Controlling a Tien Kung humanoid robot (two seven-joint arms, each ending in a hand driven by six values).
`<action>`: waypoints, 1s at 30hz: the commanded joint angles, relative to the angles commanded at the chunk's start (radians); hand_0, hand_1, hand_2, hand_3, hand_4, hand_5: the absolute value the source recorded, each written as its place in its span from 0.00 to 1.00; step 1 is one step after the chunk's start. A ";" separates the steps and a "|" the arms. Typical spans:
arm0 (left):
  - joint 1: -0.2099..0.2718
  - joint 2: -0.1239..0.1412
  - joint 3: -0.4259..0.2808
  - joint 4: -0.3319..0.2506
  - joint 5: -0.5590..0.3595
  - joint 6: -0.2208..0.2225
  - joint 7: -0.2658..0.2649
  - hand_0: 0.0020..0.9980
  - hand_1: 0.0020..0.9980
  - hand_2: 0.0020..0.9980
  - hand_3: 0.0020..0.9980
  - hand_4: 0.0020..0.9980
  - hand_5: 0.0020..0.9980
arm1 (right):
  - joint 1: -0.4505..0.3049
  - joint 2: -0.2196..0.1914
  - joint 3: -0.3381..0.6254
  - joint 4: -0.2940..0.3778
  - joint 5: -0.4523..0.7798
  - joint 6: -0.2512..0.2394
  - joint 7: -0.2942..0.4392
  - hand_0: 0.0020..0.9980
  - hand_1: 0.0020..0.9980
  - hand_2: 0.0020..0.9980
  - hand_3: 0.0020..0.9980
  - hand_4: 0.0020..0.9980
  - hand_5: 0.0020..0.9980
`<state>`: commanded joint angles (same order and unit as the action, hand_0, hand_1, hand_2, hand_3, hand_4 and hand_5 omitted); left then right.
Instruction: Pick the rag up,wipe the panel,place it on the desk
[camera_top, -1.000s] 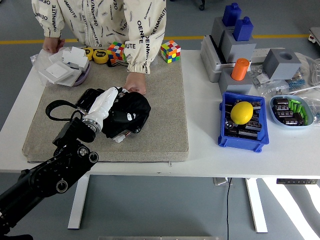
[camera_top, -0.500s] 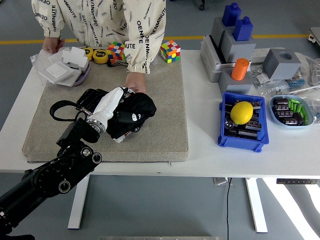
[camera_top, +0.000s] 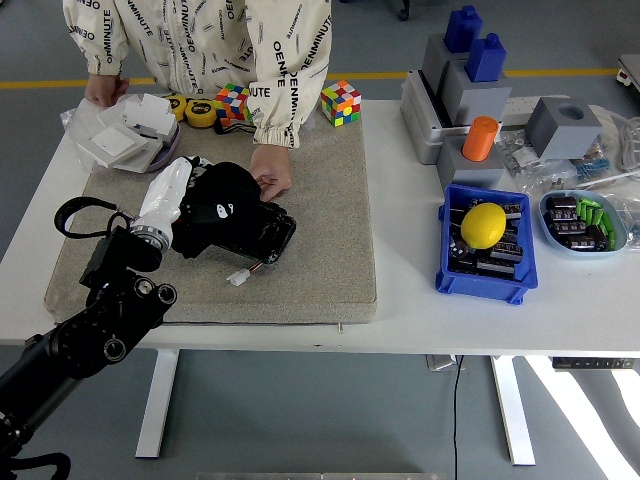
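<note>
The robot's white-fingered left hand (camera_top: 172, 195) reaches in from the lower left on its black arm (camera_top: 75, 335) and lies with its fingers closed over the left part of a crumpled black cloth rag (camera_top: 222, 198), gripping it. The rag is bunched on top of a flat black rectangular panel (camera_top: 268, 236), which rests on a grey-beige felt mat (camera_top: 320, 250) spread over the left half of the white table (camera_top: 400, 290); the panel's right end shows past the rag, and a small white connector on a short wire (camera_top: 239, 277) lies on the mat just below it. A person in a cream printed top stands at the far side: one hand (camera_top: 272, 170) rests on the mat, fingertips touching the upper right edge of the rag and panel, and the other hand (camera_top: 103, 90) is at the table's far left corner, beside a clear bag of white boxes (camera_top: 125, 135). Two multicoloured puzzle cubes (camera_top: 341, 103) and yellow tape measures (camera_top: 203, 108) line the mat's far edge. To the right, well apart from the mat, a blue plastic bin (camera_top: 485, 280) holds a yellow lemon-shaped ball (camera_top: 483, 224), next to a pale blue oval dish (camera_top: 583, 222) of small parts and grey blocks with blue and orange pieces (camera_top: 480, 138) behind. The right hand does not show.
</note>
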<state>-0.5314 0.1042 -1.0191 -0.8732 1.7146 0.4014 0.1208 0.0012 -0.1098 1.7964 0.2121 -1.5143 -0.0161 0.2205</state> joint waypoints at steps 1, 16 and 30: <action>-0.002 -0.002 -0.012 0.010 -0.001 0.004 -0.005 0.20 0.21 0.26 0.55 0.60 0.00 | 0.000 0.000 0.002 -0.001 -0.002 0.000 0.000 0.52 0.55 0.49 0.52 0.84 0.35; -0.045 -0.013 -0.194 0.192 0.025 0.042 -0.045 0.20 0.21 0.25 0.55 0.60 0.00 | -0.002 0.001 0.013 -0.004 -0.010 0.000 0.000 0.52 0.55 0.49 0.52 0.84 0.35; -0.049 -0.011 -0.245 0.215 0.033 0.063 -0.054 0.20 0.21 0.25 0.55 0.60 0.00 | -0.002 0.002 0.010 -0.003 -0.006 0.000 0.000 0.52 0.55 0.49 0.52 0.84 0.35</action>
<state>-0.5809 0.0933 -1.2638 -0.6584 1.7477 0.4646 0.0672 -0.0009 -0.1077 1.8060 0.2096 -1.5203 -0.0160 0.2201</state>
